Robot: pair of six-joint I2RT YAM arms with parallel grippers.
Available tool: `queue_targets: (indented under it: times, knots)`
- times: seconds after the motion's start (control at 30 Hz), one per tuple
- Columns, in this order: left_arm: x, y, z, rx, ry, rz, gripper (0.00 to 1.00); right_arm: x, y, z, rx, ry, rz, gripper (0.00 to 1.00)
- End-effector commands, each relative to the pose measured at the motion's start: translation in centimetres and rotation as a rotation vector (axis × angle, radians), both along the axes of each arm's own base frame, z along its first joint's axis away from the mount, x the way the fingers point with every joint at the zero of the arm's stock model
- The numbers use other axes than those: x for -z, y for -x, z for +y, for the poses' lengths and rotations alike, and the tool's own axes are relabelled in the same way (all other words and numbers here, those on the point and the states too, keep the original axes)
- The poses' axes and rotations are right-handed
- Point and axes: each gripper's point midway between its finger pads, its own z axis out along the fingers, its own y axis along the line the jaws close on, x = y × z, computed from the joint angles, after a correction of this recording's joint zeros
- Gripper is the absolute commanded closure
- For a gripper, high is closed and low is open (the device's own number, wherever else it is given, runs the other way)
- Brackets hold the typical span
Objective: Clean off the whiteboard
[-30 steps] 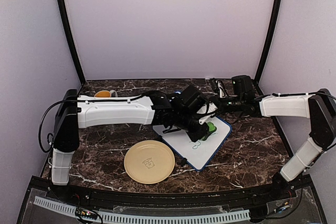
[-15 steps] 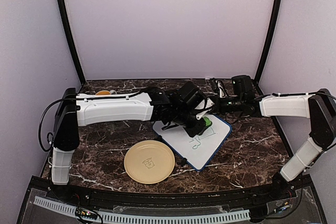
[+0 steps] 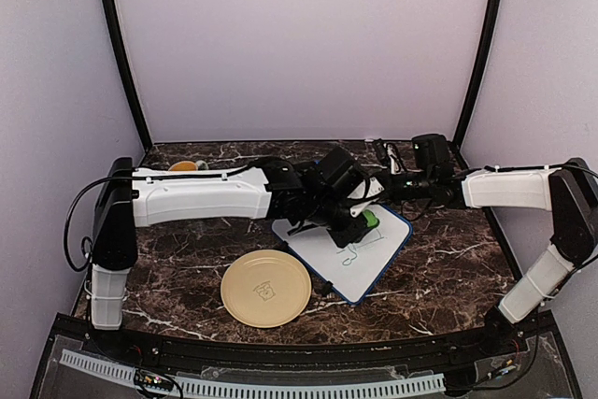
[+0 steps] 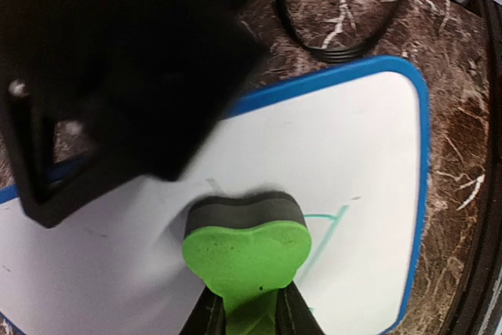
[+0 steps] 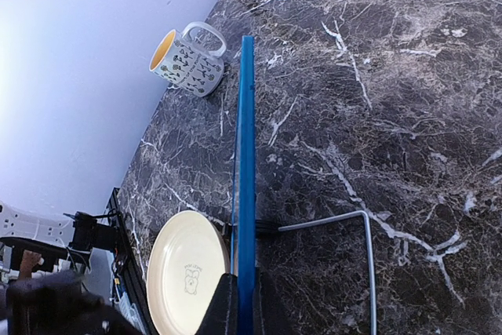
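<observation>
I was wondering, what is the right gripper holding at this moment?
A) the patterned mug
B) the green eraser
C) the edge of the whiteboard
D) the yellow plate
C: in the right wrist view the right gripper is closed on the blue frame of the whiteboard, seen edge-on, while the green eraser sits in the left gripper.

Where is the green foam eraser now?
The eraser is right of centre in the top view, between the left fingers, on the blue-framed whiteboard.
</observation>
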Motion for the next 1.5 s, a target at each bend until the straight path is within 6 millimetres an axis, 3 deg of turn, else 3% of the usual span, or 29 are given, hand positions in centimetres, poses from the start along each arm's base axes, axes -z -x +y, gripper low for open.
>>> queue_targets:
  times: [0.0,0.1,0.23,0.37,0.6,0.73,0.87,1.03,1.23,1.47]
  knots:
    - [0.6,3.0,-1.4,0.107,-0.001,0.013,0.98,0.7,-0.1,0.0,0.0,0.026,-0.003,1.0]
    - [1.3,3.9,-1.8,0.126,-0.016,0.022,0.98,0.7,-0.1,-0.1,0.003,0.026,-0.003,1.0]
    - [1.1,3.2,-1.6,0.087,-0.018,0.007,0.98,0.7,-0.1,-0.1,0.004,0.022,-0.001,1.0]
    - [-0.1,1.0,-0.9,0.002,0.004,-0.001,0.98,0.5,-0.1,-0.1,0.004,0.021,-0.005,1.0]
    - [-1.9,-4.5,2.6,-0.198,0.046,-0.014,0.98,0.5,0.0,-0.2,0.002,0.026,-0.008,1.0]
    - [-2.3,-5.8,3.7,-0.233,0.047,-0.026,0.98,0.6,0.1,-0.2,0.003,0.025,-0.008,1.0]
    - [-1.8,-4.3,2.4,-0.154,0.053,-0.022,0.98,0.6,0.1,-0.2,0.002,0.024,-0.008,1.0]
    - [-0.1,0.0,-0.6,0.005,0.01,-0.042,0.98,0.7,-0.1,-0.2,0.005,0.025,-0.005,1.0]
    - [3.2,2.6,-0.4,0.064,-0.097,-0.028,0.98,0.7,-0.2,-0.2,0.016,0.026,0.005,1.0]
    - [4.4,4.2,-1.0,0.122,-0.164,-0.047,0.98,1.0,-0.3,-0.2,0.014,0.022,0.012,1.0]
